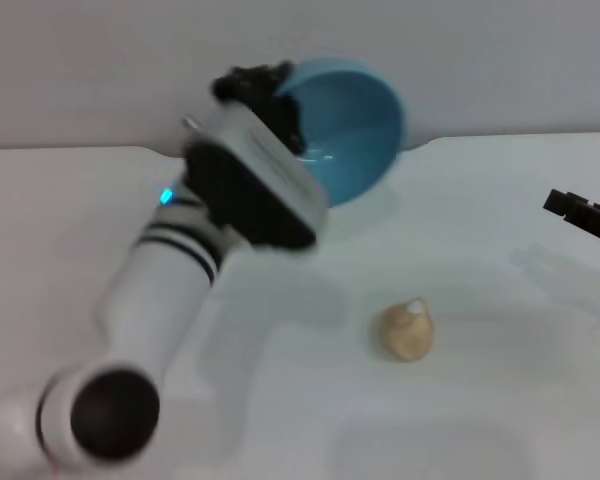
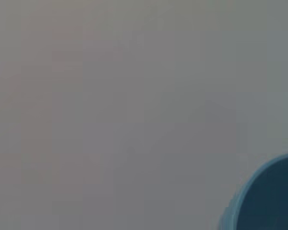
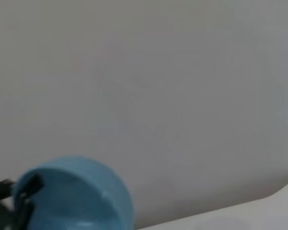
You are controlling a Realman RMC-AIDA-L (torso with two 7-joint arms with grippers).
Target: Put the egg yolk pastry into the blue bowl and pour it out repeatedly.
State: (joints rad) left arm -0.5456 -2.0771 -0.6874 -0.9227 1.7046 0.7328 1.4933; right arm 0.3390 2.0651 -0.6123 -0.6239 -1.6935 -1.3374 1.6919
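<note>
Nearest me, the egg yolk pastry [image 1: 408, 331] lies alone on the white table [image 1: 500, 400] — it looks light, crumbly and soft, best pinched gently across its round middle. Farther back, the left gripper [image 1: 270, 95] clamps the rim of the blue bowl [image 1: 345, 128], tipped on its side, empty. The right gripper [image 1: 585, 215] idles at the edge — whether its fingers are parted I cannot tell. Both wrist views show the bowl's rounded outside [image 3: 86, 191].

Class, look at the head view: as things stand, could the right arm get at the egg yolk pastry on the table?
Probably yes. The egg yolk pastry lies alone on the white table; the right gripper has nothing between them.
</note>
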